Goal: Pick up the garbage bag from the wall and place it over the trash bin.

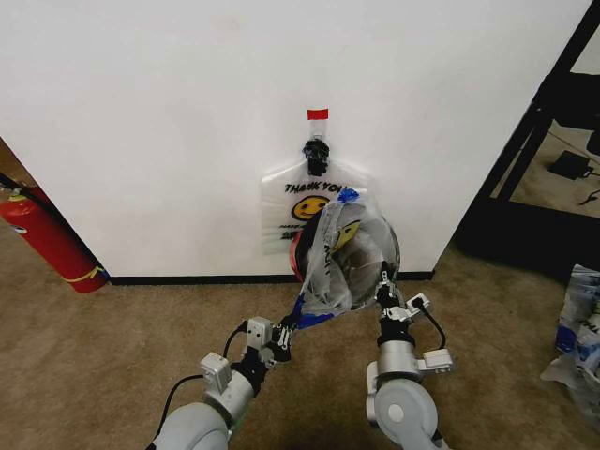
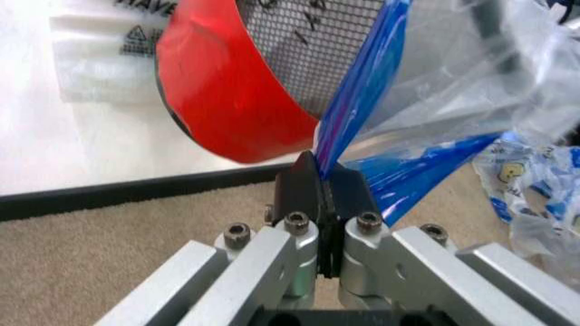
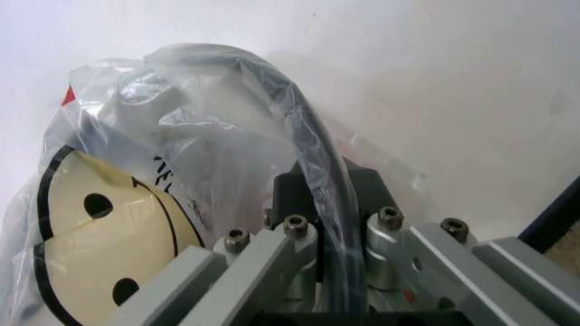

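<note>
The garbage bag point(image 1: 354, 246), thin clear plastic with a yellow smiley and blue patches, is stretched open between my two grippers low in front of the wall. The trash bin point(image 1: 296, 255) sits inside and behind it; its red base point(image 2: 227, 102) and black mesh point(image 2: 308, 41) show tilted in the left wrist view. My left gripper point(image 1: 287, 328) is shut on a blue strip of the garbage bag point(image 2: 354, 129). My right gripper point(image 1: 384, 281) is shut on a fold of the garbage bag point(image 3: 227, 136), with a dark curved rim running under the plastic between its fingers.
A second printed bag point(image 1: 292, 202) hangs from a black hook point(image 1: 317, 156) under red tape on the wall. A red fire extinguisher point(image 1: 45, 234) leans at the left. A black shelf frame point(image 1: 530, 131) and loose plastic bags point(image 1: 577, 323) stand at the right on the carpet.
</note>
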Robot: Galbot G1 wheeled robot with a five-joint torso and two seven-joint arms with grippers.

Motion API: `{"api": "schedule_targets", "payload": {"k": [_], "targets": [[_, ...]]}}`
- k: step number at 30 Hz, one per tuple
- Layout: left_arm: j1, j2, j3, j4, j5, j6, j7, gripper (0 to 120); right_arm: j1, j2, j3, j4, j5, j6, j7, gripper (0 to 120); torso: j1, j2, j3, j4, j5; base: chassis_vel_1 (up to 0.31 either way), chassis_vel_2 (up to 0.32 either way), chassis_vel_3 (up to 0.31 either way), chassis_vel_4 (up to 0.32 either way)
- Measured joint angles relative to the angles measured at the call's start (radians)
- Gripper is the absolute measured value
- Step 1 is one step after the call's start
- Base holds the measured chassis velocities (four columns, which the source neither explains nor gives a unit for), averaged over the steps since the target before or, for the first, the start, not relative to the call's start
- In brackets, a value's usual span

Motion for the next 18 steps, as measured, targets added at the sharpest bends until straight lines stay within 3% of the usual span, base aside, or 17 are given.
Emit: {"api": "schedule_targets", "payload": {"k": [13, 18], "targets": [[-0.026, -0.009, -0.017, 0.08, 0.032, -0.069, -0.005, 0, -0.026, -0.093, 0.001, -0.03, -0.14, -0.075, 0.006, 1, 0.0, 0.0, 0.0, 0.0, 0.0001, 0.0, 0.0, 0.0, 0.0], [-0.03, -0.009, -0.02, 0.098, 0.066, -0.072, -0.016, 0, -0.032, -0.127, 0.006, -0.031, -0.131, -0.091, -0.063, 1, 0.0, 0.0, 0.0, 0.0, 0.0001, 0.0, 0.0, 0.0, 0.0]]}}
